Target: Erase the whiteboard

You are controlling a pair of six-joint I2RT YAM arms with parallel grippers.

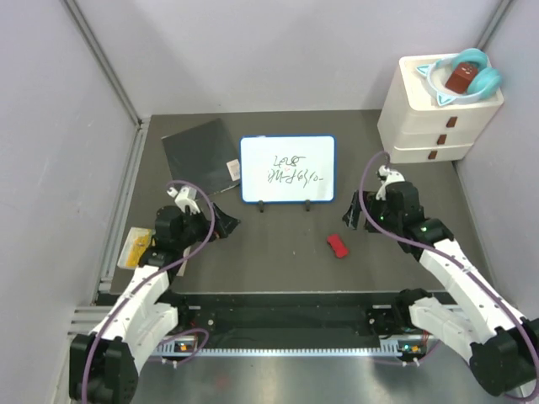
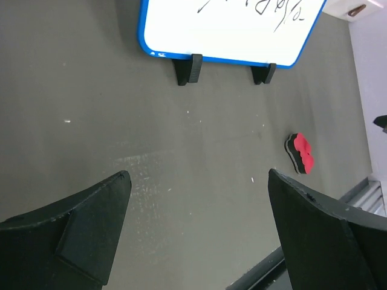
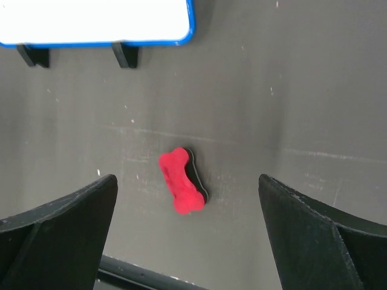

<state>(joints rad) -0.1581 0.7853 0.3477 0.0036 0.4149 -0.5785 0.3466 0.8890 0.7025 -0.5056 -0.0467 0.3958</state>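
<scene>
Currently, the step in hand is picking up the eraser; the wipe has not yet begun. My right gripper is spread wide and holds nothing. My left gripper is in the same condition.

The red bone-shaped eraser lies on the dark table surface directly below my right gripper. It sits between the lines of the two fingers and touches neither.

The whiteboard stands ahead of both grippers on its two black feet, beyond the eraser, with dark scribbles on its face.

Next move, as I judge it:
- Lower the right gripper over the eraser.
- Set the fingers across its narrow waist and close them.

The eraser lies at only a slight slant to the fingers, so a wrist turn is probably not required first.
</scene>
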